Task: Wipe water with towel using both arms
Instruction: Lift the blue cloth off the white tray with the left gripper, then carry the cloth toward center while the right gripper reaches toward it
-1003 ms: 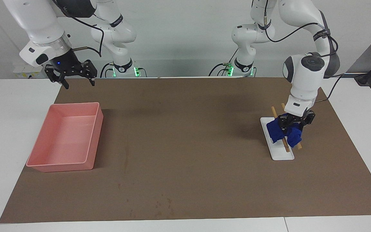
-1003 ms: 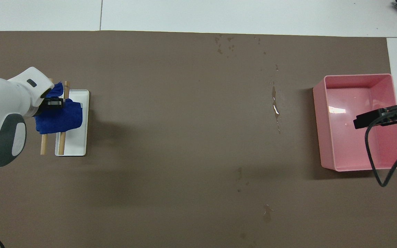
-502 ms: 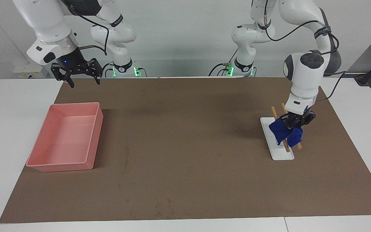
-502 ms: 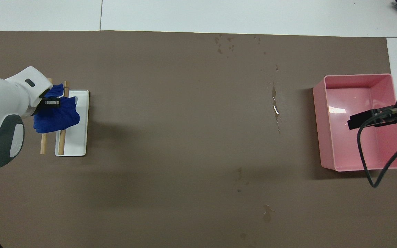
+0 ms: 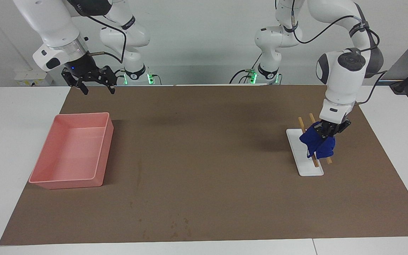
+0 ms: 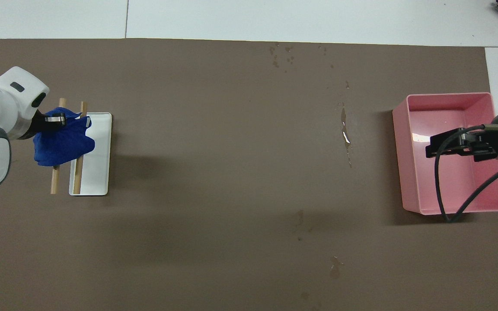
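Observation:
The blue towel (image 5: pixel 319 146) hangs bunched from my left gripper (image 5: pixel 326 133), which is shut on its top. It is held a little above two wooden rods (image 5: pixel 300 122) that lie across a small white tray (image 5: pixel 309 170); its lower folds still hang close to the rods. In the overhead view the towel (image 6: pixel 61 146) and left gripper (image 6: pixel 54 123) cover the middle of the rods (image 6: pixel 54 182). A thin streak of water (image 6: pixel 345 137) lies on the brown mat beside the pink tray. My right gripper (image 5: pixel 98 92) is open and empty, up in the air, and appears over the pink tray in the overhead view (image 6: pixel 452 147).
The pink tray (image 5: pixel 66 182) stands at the right arm's end of the mat and also shows in the overhead view (image 6: pixel 443 97). Small wet spots (image 6: pixel 283 56) lie farther from the robots than the streak, others (image 6: pixel 334 268) nearer. The white tray (image 6: pixel 97 181) is at the left arm's end.
My left gripper closed on the towel and raised it off the rods, so it now hangs bunched. My right gripper drifted a little toward the left arm's end.

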Robot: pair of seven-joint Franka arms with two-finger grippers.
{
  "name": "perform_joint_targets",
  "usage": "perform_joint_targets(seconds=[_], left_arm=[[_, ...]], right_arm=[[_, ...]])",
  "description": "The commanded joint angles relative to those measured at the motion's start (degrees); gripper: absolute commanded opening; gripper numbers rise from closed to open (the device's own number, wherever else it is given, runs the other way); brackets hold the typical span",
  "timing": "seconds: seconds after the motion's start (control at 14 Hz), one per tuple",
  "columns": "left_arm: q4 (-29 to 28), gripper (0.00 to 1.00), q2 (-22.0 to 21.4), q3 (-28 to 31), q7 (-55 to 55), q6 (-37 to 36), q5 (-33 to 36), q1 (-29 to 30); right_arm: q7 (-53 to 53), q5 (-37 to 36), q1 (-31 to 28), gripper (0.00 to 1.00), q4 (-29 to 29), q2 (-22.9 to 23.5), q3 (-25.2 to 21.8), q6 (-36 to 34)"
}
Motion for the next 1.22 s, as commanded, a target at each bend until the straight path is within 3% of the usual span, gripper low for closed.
perform_joint_targets(seconds=[0.0,0.36,0.57,0.86,1.15], left_arm=[[4.36,0.0,-0.99,0.23,-11.45,-6.2,-9.75,-1.08],[4.37,0.0,-3.19,-6.09,-36.3,-8.59,-22.31,-1.08],[4.37,0.0,-3.19,-10.3,-51.17,-7.88,-31.72,-1.08],[4.28,0.0,-3.46,-15.49,-62.88,-3.33,-40.96,-1.17],[3.93,0.0,-3.55,-21.73,-67.99,1.95,-43.35,-1.17]], right_arm=[[3.35,1.58,0.47,1.0,-1.68,-1.24,0.35,1.31],[10.03,6.49,0.47,1.0,-2.83,-1.51,0.44,3.5],[19.22,11.23,1.34,1.0,-4.14,-1.68,0.53,7.26],[32.68,13.01,6.79,1.0,-5.9,-1.59,0.53,14.29],[48.76,20.73,10.57,1.0,-9.94,-1.42,0.53,25.8]])
